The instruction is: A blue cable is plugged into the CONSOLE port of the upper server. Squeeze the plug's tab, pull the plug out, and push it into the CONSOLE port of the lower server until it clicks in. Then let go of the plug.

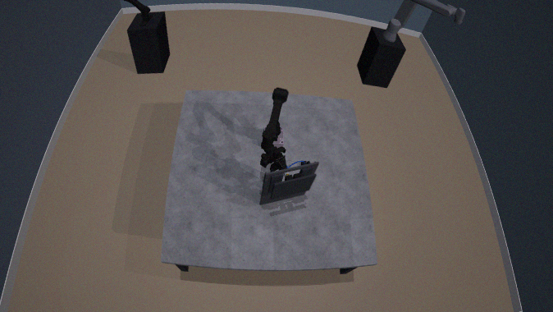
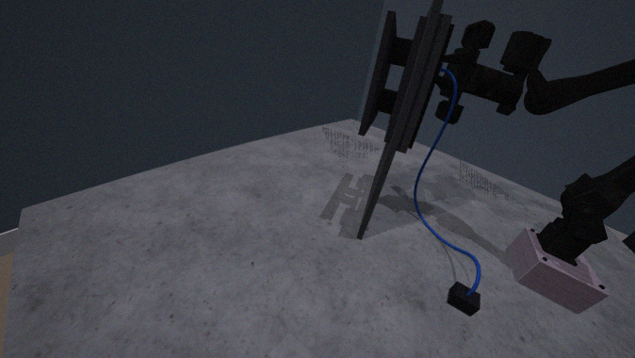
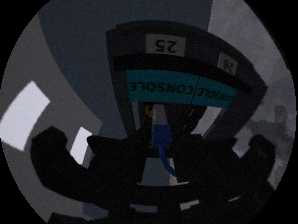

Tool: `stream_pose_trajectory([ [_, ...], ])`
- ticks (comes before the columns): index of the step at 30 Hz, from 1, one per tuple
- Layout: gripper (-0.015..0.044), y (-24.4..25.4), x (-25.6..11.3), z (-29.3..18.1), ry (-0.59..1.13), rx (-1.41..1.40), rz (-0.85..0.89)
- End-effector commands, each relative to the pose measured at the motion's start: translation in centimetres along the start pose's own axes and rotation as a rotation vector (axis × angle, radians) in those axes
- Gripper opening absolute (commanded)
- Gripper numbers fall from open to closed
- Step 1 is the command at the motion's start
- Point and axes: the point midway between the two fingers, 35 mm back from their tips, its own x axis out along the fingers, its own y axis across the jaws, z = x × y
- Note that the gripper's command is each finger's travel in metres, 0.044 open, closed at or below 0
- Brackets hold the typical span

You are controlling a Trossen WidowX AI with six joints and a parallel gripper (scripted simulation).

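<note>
The dark server panel [image 1: 289,189] [image 2: 377,188] [image 3: 112,50] stands tilted on the table. My gripper [image 2: 442,72] [image 3: 158,123] is close in front of it, shut on the blue cable's plug. The plug [image 3: 159,115] shows a pale body and blue boot between the dark fingers, beneath the upside-down CONSOLE label [image 3: 160,89] beside number 25. A second CONSOLE label [image 3: 215,94], beside number 26, adjoins it on the right. The port opening and the plug's tab are too dark to make out, so how deep the plug sits cannot be told. The blue cable [image 1: 296,162] [image 2: 416,188] [image 3: 163,155] trails from the plug.
The cable runs down to a small black block [image 2: 464,301] on the grey table [image 1: 230,242] [image 2: 188,283]. The pinkish arm base [image 2: 556,287] stands right of the block. Two black pedestals [image 1: 149,45] [image 1: 381,61] carry other arms beyond the table.
</note>
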Motion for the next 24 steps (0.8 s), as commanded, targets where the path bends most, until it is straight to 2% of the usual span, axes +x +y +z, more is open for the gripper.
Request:
stream_pose_trajectory([
  [1, 0.0000, -0.1, -0.3, -0.1, 0.000, 0.002, -0.001],
  [24, 0.0000, -0.1, -1.7, -0.1, 0.000, 0.002, -0.002],
])
